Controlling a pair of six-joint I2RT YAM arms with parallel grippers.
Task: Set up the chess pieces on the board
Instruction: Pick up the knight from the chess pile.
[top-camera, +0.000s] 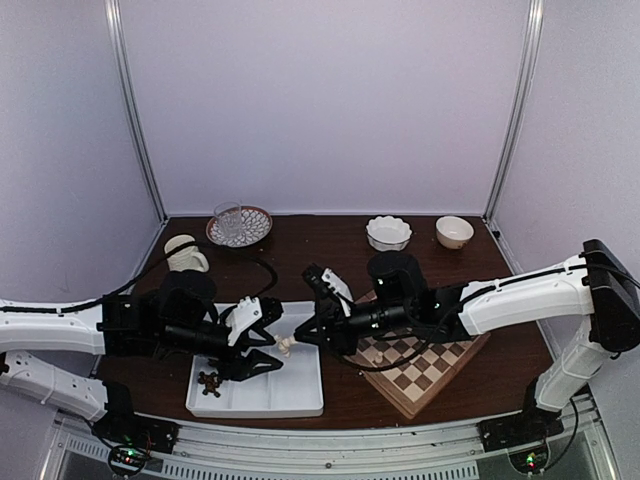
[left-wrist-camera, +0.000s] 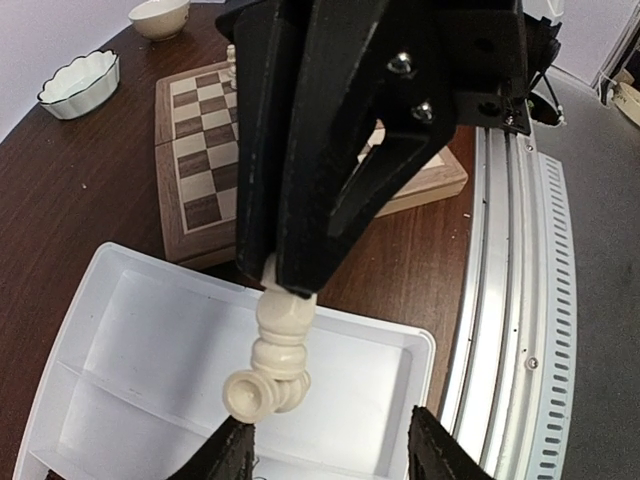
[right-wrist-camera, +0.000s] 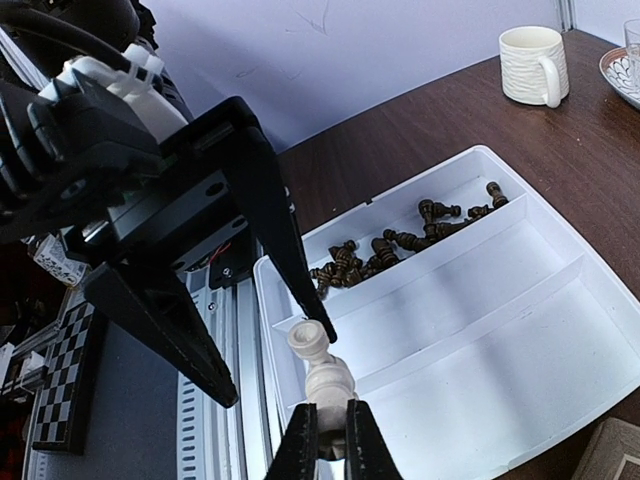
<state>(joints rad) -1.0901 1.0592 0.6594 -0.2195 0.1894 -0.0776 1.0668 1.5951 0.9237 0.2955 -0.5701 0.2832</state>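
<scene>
My right gripper (right-wrist-camera: 332, 430) is shut on the base end of a cream chess piece (right-wrist-camera: 322, 365) and holds it in the air over the white tray (right-wrist-camera: 500, 330). My left gripper (left-wrist-camera: 335, 452) is open; its fingers (right-wrist-camera: 290, 250) stand on either side of the piece's top without touching it. In the top view the piece (top-camera: 287, 346) hangs between the left gripper (top-camera: 262, 340) and the right gripper (top-camera: 302, 334). The chessboard (top-camera: 420, 368) lies to the right, partly under the right arm. Several dark pieces (right-wrist-camera: 390, 250) lie in the tray's left compartment.
A cream mug (top-camera: 185, 252), a patterned plate holding a glass (top-camera: 238, 226) and two white bowls (top-camera: 388, 232) (top-camera: 454, 231) stand at the back. A metal rail (left-wrist-camera: 510, 300) runs along the near table edge beside the tray (top-camera: 290, 400).
</scene>
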